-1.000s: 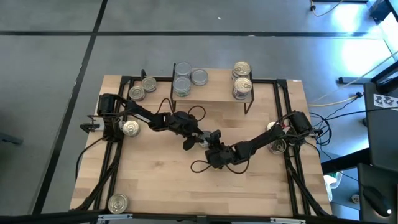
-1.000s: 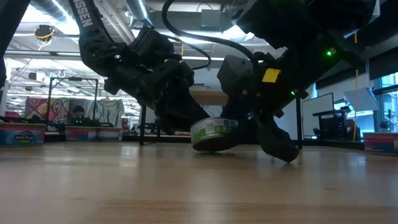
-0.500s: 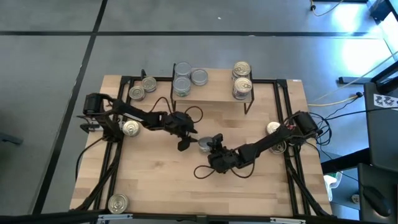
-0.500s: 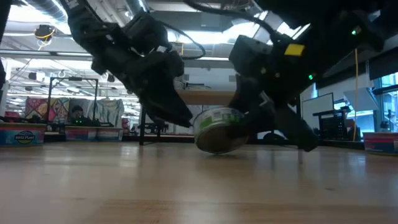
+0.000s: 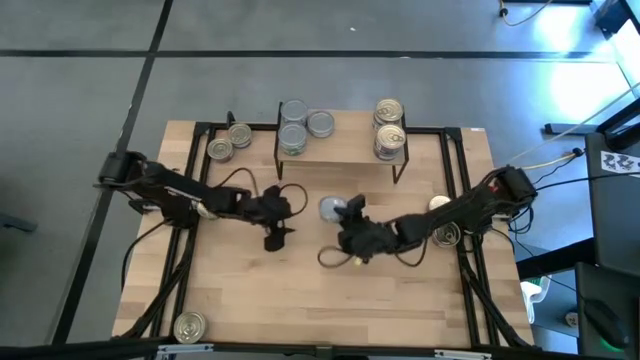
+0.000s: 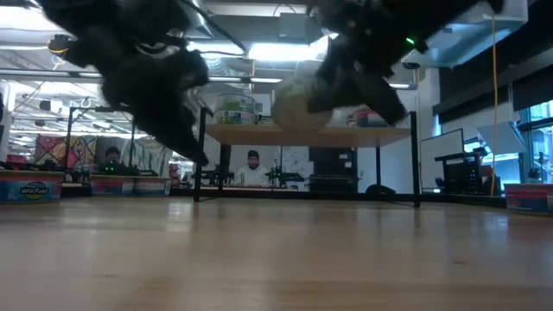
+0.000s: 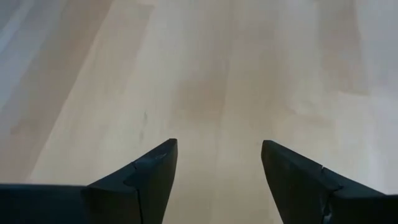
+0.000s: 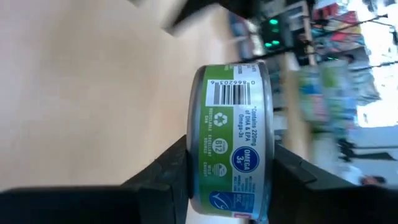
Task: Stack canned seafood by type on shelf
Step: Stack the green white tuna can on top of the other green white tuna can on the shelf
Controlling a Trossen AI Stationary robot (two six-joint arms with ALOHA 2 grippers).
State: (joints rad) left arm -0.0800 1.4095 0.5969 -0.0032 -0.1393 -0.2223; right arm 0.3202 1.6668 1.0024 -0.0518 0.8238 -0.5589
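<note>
My right gripper (image 5: 340, 212) is shut on a green-labelled tin of the canned seafood (image 8: 231, 124) with a silver top (image 5: 330, 208), high above the table's middle, in front of the shelf (image 5: 350, 150). On the shelf stand a stack of silver-topped tins (image 5: 292, 125), one silver tin (image 5: 321, 124) and a gold-topped stack (image 5: 389, 125). My left gripper (image 5: 277, 238) hangs open over bare wood, left of the held tin, with nothing between its fingers (image 7: 155, 174). My right gripper pinches the tin between its two fingers, one on each flat end (image 8: 191, 168), the labelled wall showing between them. The fingers come slanting down from the table's right side. The tin is lifted clear of the table (image 6: 298, 105) and tilted.
Two gold-topped tins (image 5: 228, 143) sit at the table's far left, another (image 5: 190, 326) at the near left corner, and two (image 5: 443, 220) by the right arm. The shelf's black legs (image 6: 413, 160) stand behind the arms. A person shows in the room beyond.
My right gripper has risen almost straight up, taking the tin from tilted on the table to lifted clear. My left gripper, open throughout, has drawn away from the tin toward the table's left edge and risen.
</note>
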